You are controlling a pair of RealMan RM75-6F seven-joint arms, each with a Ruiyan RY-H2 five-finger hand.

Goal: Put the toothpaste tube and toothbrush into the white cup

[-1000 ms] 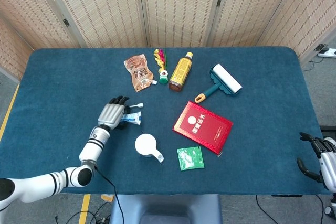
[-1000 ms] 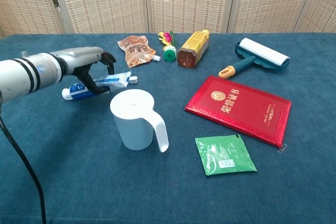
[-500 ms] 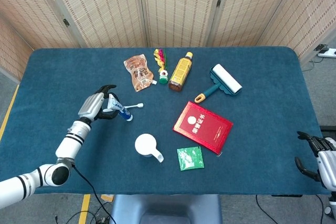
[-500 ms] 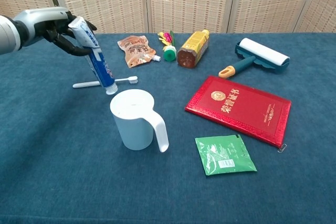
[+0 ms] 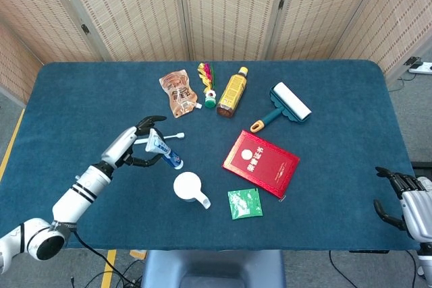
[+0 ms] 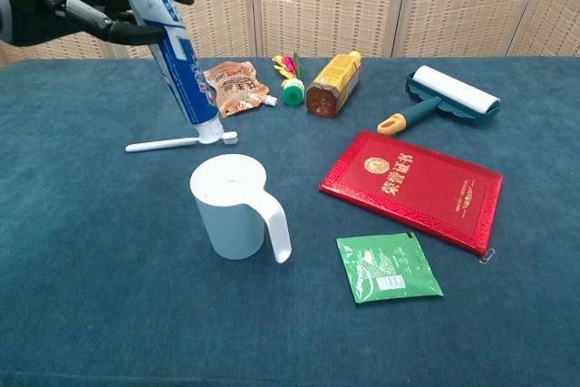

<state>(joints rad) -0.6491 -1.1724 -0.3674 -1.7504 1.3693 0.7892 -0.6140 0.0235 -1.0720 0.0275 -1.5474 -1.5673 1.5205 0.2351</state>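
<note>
Toothpaste tube (image 6: pixel 181 61) is held cap-down by the left hand (image 5: pixel 135 145), at 11 o'clock above the white cup (image 6: pixel 231 206). Rim may be missed if lowered off-centre. Toothbrush (image 6: pixel 177 142) lies on the desk at 12 o'clock of the cup.

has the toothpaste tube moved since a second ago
Yes. The toothpaste tube was lying on the table by the toothbrush; now the left hand holds it up, cap down, nearer the white cup.

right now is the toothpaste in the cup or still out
Out: the left hand holds the toothpaste tube above the table, cap down, short of the white cup.
</note>
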